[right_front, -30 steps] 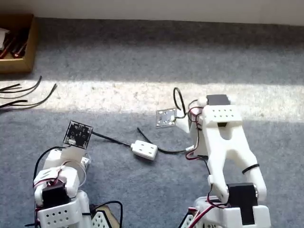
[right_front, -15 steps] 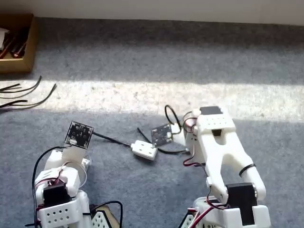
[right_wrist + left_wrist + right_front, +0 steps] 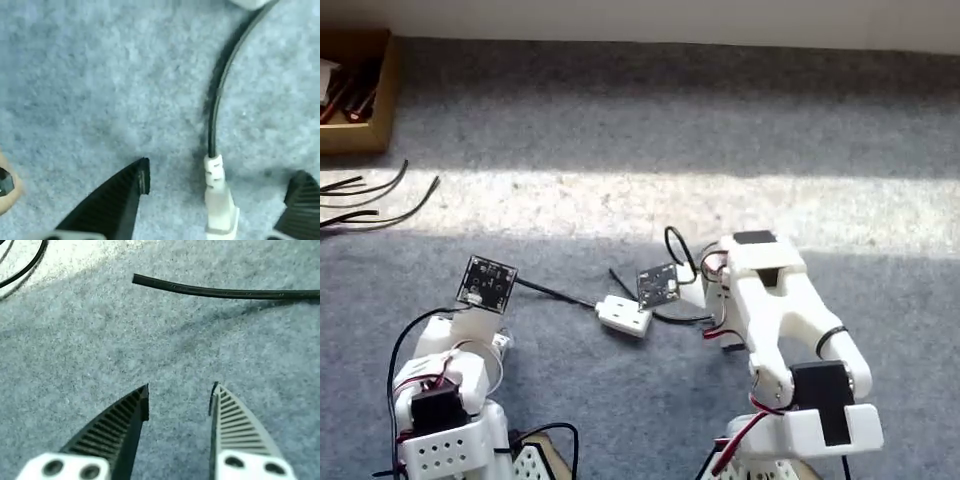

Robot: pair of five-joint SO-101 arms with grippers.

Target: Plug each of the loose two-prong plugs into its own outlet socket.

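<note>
Plug [image 3: 219, 205] lies between spread jaws of the right gripper [image 3: 222, 171].

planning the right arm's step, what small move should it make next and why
Probably lower the right tool slightly and close on the plug. Its jaws stand open on either side of the white plug, which lies loose on the carpet, its black cable running toward the outlet.

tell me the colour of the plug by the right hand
The plug is white; right wrist view.
</note>
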